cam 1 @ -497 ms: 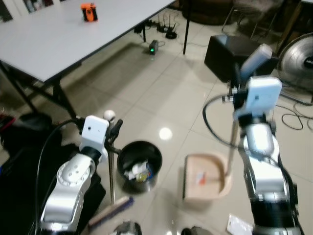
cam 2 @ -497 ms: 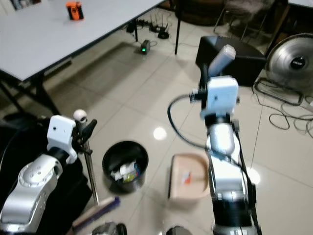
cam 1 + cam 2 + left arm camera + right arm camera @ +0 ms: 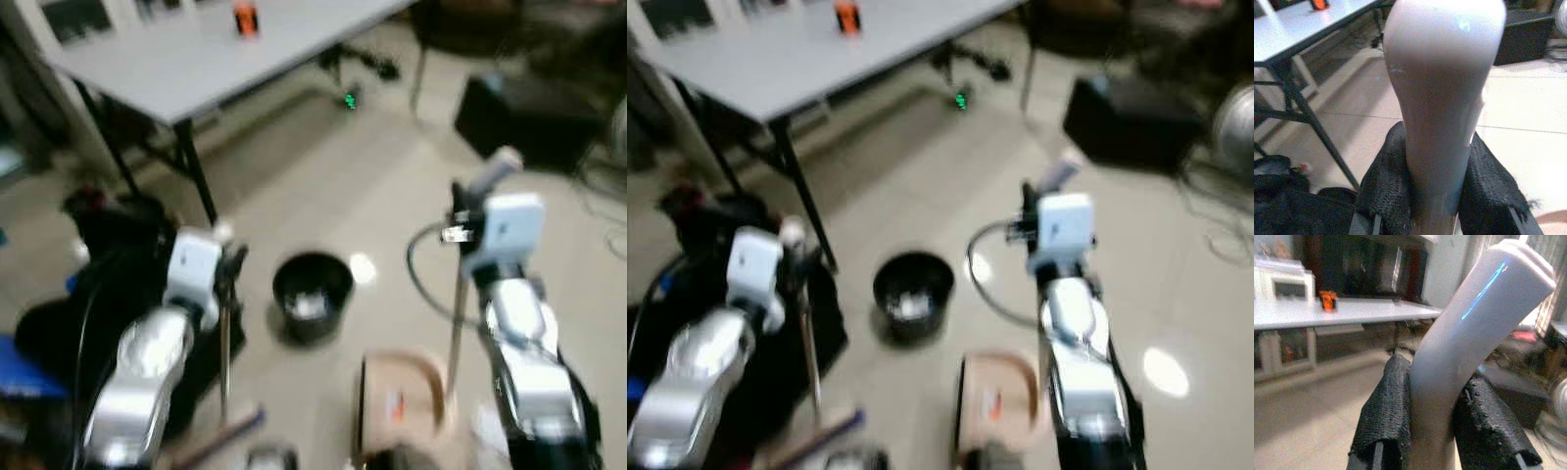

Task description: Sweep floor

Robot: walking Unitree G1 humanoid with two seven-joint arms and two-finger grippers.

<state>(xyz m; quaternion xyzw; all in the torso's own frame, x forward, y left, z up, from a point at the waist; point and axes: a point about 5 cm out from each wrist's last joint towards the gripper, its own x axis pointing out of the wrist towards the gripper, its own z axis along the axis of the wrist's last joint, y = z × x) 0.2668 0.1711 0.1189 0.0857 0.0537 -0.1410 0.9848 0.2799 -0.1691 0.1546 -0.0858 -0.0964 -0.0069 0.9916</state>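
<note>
Mid-sweep, judging by the tools. Left pincer (image 3: 231,269) pinching the broom handle (image 3: 1442,98), brush head (image 3: 220,431) down on the floor. Right pincer (image 3: 460,220) clamped on the dustpan handle (image 3: 1464,347); dustpan (image 3: 402,397) beside the black bin (image 3: 312,294). Next, probably: brush debris into the pan. Clearer in wrist views: fingers (image 3: 1388,181) pressing each handle.

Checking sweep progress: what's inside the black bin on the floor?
The black bin holds pale crumpled litter, too blurred to identify, and its lower layers are covered. Beside it, the dustpan shows a small red-and-white scrap.
</note>
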